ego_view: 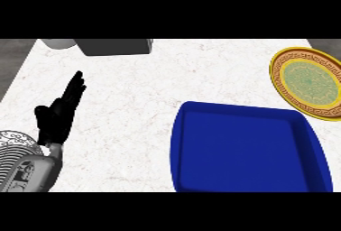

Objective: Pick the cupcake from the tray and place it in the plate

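Left hand (58,113) open at counter's (133,99) left, well apart from blue tray (246,153) and yellow plate (307,83); grey box (114,46) beyond.

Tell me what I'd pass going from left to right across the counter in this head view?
Left hand, held open with fingers up → blue tray → yellow patterned plate at the far right. No cupcake shows.

A kitchen: marble counter (133,117), blue tray (250,180), patterned plate (307,83).
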Motion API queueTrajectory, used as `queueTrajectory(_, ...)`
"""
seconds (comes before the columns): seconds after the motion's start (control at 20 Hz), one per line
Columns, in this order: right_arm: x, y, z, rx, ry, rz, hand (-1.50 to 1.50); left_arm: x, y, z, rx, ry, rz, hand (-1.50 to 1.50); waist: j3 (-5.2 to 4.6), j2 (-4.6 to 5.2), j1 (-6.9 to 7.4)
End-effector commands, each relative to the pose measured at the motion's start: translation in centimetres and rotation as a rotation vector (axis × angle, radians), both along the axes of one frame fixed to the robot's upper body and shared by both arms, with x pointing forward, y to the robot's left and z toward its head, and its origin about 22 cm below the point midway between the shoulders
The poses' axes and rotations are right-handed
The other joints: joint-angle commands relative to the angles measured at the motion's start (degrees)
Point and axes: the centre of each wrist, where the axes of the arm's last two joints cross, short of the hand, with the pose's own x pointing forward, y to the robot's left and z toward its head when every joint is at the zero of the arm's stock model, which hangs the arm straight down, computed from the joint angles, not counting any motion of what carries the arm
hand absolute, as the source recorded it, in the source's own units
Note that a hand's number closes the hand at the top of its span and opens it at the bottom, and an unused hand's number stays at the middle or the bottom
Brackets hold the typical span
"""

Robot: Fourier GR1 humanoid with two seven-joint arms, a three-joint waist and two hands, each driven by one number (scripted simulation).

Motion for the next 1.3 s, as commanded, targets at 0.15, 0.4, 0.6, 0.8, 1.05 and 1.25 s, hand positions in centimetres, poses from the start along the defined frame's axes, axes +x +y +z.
queueTrajectory(0.15,-1.8,-8.1,1.0,0.173,0.005,0.144,1.50,1.1,-1.8,1.7,0.005,-0.019,-0.084,0.00,-0.23,1.17,4.43)
queueTrajectory(0.4,1.5,-8.4,0.6,0.207,0.056,0.209,1.50,1.9,-3.0,1.1,0.009,-0.027,-0.113,0.00,-0.45,1.25,5.69)
queueTrajectory(0.6,3.3,-7.3,-2.6,0.189,0.120,0.225,1.50,2.2,-3.4,0.6,0.010,-0.023,-0.102,0.00,-0.43,1.34,5.82)
queueTrajectory(0.8,5.5,-5.3,-4.0,0.020,0.180,0.171,1.50,2.1,-4.3,1.0,0.011,-0.033,-0.129,0.00,-0.39,1.59,6.89)
queueTrajectory(1.05,7.5,-2.4,-7.8,0.110,0.304,0.116,1.50,2.7,-3.3,1.5,0.016,-0.015,-0.115,0.00,-0.40,1.47,6.30)
queueTrajectory(1.25,7.8,-1.4,-9.7,0.229,0.356,0.119,-1.50,0.9,-4.2,1.0,0.009,-0.024,-0.142,0.00,-0.31,1.33,7.06)
